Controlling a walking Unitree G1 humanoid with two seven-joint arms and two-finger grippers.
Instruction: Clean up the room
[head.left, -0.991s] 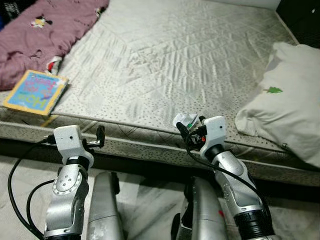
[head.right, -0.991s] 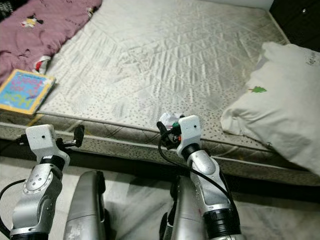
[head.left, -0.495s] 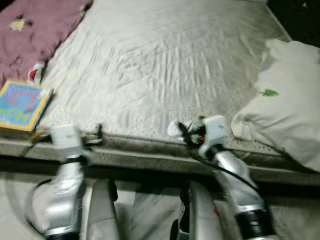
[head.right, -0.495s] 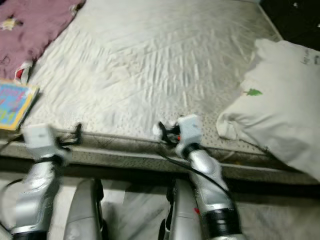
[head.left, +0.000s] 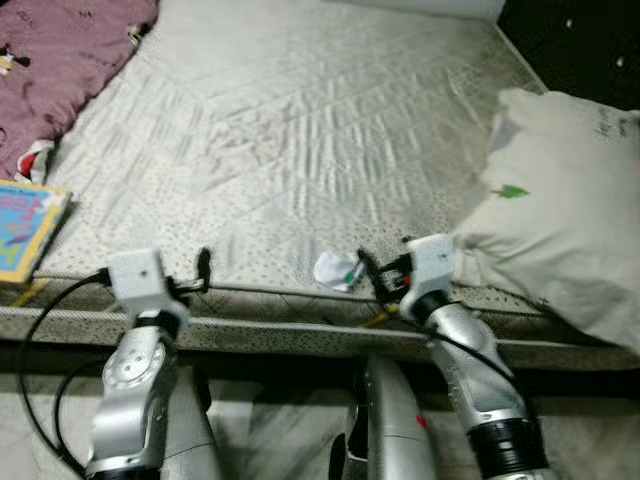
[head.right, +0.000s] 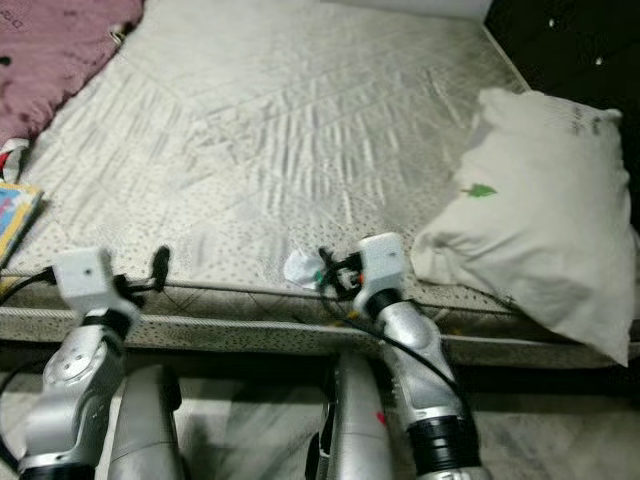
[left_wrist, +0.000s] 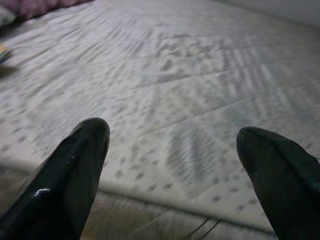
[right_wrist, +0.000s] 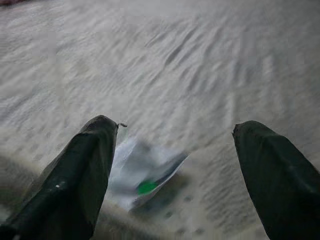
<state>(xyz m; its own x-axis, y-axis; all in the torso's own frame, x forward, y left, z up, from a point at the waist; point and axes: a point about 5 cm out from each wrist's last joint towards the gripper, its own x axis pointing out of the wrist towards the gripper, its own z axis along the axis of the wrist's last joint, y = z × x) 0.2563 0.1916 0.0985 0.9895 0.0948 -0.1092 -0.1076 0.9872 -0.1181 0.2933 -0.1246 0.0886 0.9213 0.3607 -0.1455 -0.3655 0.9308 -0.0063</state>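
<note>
The two silver arms are seen raised over the pale floor (head.left: 290, 430) at the near edge of a mattress (head.left: 330, 130); the left gripper (left_wrist: 172, 150) is held at that edge with its fingers spread wide and nothing between them; the right gripper (right_wrist: 175, 150) is held just over the same edge, its fingers (right_wrist: 85, 170) likewise wide apart and empty. A small crumpled white wrapper (head.left: 335, 270) with a green mark is seen lying on the mattress right at the near edge; in the right wrist view it lies just beyond the fingertips, close beside one finger and not gripped. A large white pillow (head.left: 560, 230) with a small green tree print is set on the mattress to the right of the right gripper, near it; a colourful book (head.left: 25, 230) is laid at the left edge of the mattress, well apart from the left gripper. Farther back on the left a purple blanket (head.left: 60, 60) is spread over the corner; the middle of the quilted mattress is left bare.
</note>
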